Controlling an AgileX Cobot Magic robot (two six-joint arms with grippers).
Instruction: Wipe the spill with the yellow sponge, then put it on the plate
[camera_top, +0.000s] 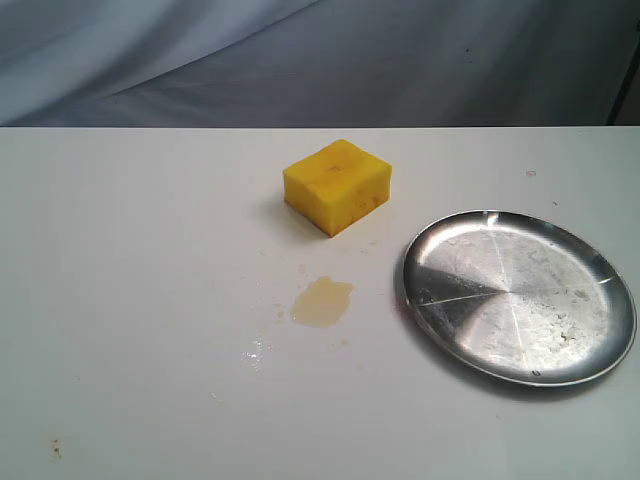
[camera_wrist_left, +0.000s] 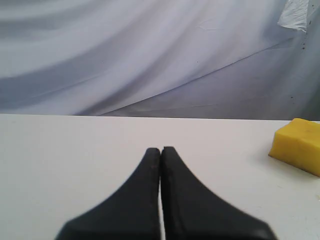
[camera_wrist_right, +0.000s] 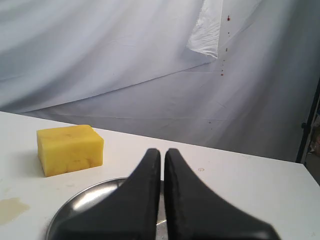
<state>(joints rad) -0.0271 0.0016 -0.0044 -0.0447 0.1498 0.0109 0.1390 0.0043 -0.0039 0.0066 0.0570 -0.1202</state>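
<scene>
The yellow sponge (camera_top: 338, 185) rests flat on the white table, behind the spill (camera_top: 322, 301), a pale tan puddle smaller than it. The round silver plate (camera_top: 520, 295) lies to the right of both. Neither arm shows in the exterior view. In the left wrist view my left gripper (camera_wrist_left: 161, 149) is shut with nothing in it, and the sponge (camera_wrist_left: 298, 145) lies well off to one side. My right gripper (camera_wrist_right: 162, 150) is shut and empty above the plate's rim (camera_wrist_right: 82, 200); that view also holds the sponge (camera_wrist_right: 70, 149) and the spill's edge (camera_wrist_right: 11, 209).
Tiny clear droplets (camera_top: 256, 351) glisten on the table in front of the spill. A grey cloth backdrop (camera_top: 320, 60) hangs behind the table's far edge. A small dark speck (camera_top: 56, 449) marks the table's near left corner.
</scene>
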